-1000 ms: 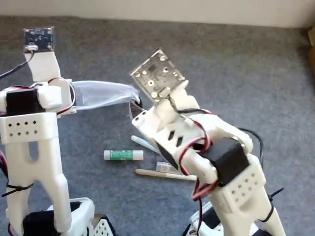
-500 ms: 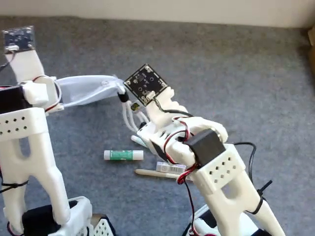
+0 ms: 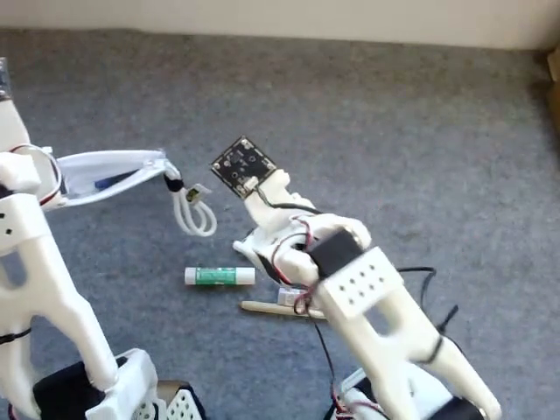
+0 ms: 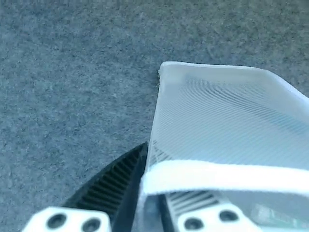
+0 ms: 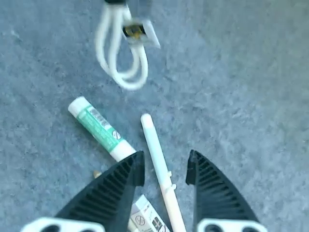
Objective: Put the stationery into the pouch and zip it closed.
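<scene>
The left hand (image 4: 153, 186) is clenched on one end of the translucent pouch (image 3: 105, 175), holding it above the grey carpet (image 3: 420, 131) at about ten o'clock from the green-labelled glue stick (image 3: 219, 276). A white cord loop (image 3: 194, 214) dangles from the pouch's zip end. The right hand (image 5: 164, 166) is released, its fingers spread over the white pen (image 5: 157, 159) just beside the glue stick, with a wooden stick (image 3: 267, 307) at about five o'clock from the glue stick

Grey carpet (image 3: 420, 114), pale wall (image 3: 306, 17)
</scene>
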Motion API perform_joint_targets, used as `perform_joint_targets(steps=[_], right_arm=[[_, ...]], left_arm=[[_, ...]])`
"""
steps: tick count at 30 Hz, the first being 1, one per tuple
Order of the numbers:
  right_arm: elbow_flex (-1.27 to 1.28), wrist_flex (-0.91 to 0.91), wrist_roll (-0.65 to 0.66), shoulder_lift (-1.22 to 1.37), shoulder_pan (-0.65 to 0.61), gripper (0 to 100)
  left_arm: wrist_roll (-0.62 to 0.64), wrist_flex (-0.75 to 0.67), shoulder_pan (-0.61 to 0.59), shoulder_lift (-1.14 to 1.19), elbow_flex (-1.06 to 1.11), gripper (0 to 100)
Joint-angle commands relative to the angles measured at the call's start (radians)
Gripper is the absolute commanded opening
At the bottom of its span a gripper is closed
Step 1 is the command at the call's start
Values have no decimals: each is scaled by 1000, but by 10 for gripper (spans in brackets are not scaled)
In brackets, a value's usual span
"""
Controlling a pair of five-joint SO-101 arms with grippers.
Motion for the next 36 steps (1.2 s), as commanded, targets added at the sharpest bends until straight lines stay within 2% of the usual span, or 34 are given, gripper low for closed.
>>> perform_joint_targets(steps=[1, 17, 24, 33, 36], right_arm=[[-62, -25, 17, 134, -1, 142], [-407, -24, 20, 624, -22, 142], [-418, -28, 20, 693, -77, 142], [-420, -65, 21, 809, -70, 140], [-420, -65, 21, 828, -59, 101]], left_arm=[[-15, 5, -36, 1, -41, 7], [-12, 5, -38, 1, -18, 7], [-11, 5, -33, 1, -18, 7], [-9, 5, -33, 1, -18, 7], [-9, 5, -31, 1, -18, 7]])
